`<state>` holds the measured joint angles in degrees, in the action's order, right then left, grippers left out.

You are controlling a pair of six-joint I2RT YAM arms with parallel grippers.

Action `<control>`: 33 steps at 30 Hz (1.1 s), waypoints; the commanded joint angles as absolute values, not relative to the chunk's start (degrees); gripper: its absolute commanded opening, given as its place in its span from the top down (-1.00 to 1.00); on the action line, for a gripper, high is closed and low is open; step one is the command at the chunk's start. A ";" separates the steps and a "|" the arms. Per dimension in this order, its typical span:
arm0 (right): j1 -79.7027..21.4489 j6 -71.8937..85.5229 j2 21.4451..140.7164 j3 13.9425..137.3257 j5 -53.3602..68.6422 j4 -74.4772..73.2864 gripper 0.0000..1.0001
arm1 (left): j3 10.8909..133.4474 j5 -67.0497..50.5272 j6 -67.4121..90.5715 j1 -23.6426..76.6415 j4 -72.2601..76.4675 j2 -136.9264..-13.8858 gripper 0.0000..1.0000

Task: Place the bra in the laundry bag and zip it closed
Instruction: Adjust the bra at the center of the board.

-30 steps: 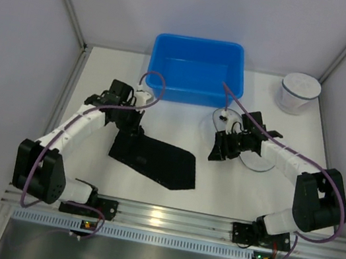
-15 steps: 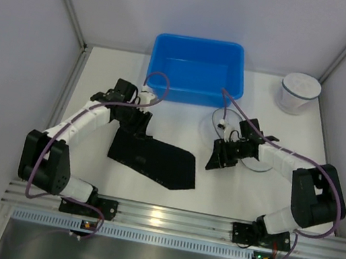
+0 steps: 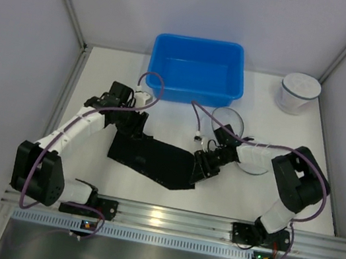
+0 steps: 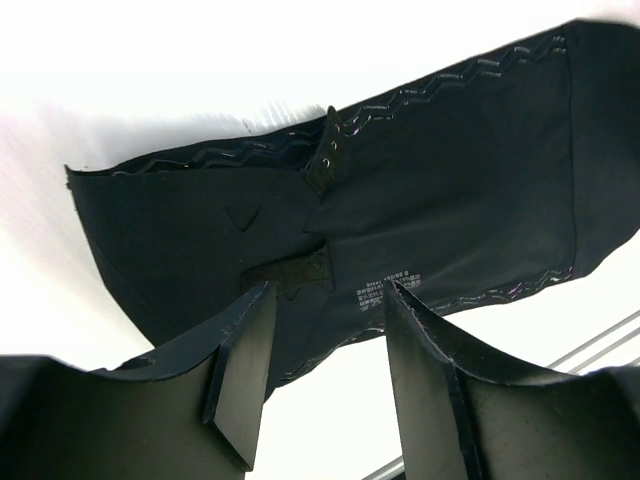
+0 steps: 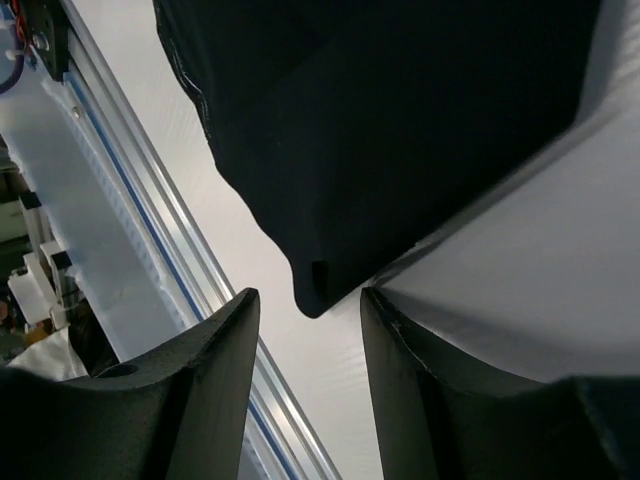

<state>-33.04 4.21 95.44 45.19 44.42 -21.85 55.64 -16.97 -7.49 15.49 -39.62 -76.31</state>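
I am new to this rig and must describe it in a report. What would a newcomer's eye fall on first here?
The black bra lying flat near the front of the white table catches the eye first. An open tool is at each end: the left tool over its left end, the right tool around its right tip. Behind stands a bright blue bin.

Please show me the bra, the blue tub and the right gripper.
bra [image 3: 153,158]: top view, middle of the black cloth.
blue tub [image 3: 189,96]: top view, its near wall.
right gripper [image 3: 201,167]: top view, between its fingertips.
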 commanded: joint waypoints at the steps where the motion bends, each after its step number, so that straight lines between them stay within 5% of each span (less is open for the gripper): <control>1: -35.24 3.08 98.26 46.49 41.23 -20.30 0.07 | 55.90 -16.52 -5.19 14.86 -37.18 -73.92 -0.07; 5: -35.77 2.55 99.49 47.63 38.85 -21.53 0.30 | 55.64 -16.61 -4.57 14.24 -37.26 -72.86 -0.07; 11: -35.07 0.53 95.99 50.36 36.56 -26.10 0.98 | 54.93 -16.79 -4.66 13.01 -37.09 -71.90 -0.07; 19: -34.54 2.98 90.26 55.98 39.55 -28.04 1.00 | 54.14 -18.19 -3.08 10.46 -36.03 -71.45 -0.09; 33: -44.73 6.86 111.96 76.10 40.97 -25.66 0.94 | 52.91 -27.69 -0.61 -4.13 -36.74 -74.71 -0.22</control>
<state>-41.74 6.79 108.99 71.29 40.73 -25.85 53.56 -24.25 -1.15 -2.74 -38.37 -74.81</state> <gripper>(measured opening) 0.013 0.605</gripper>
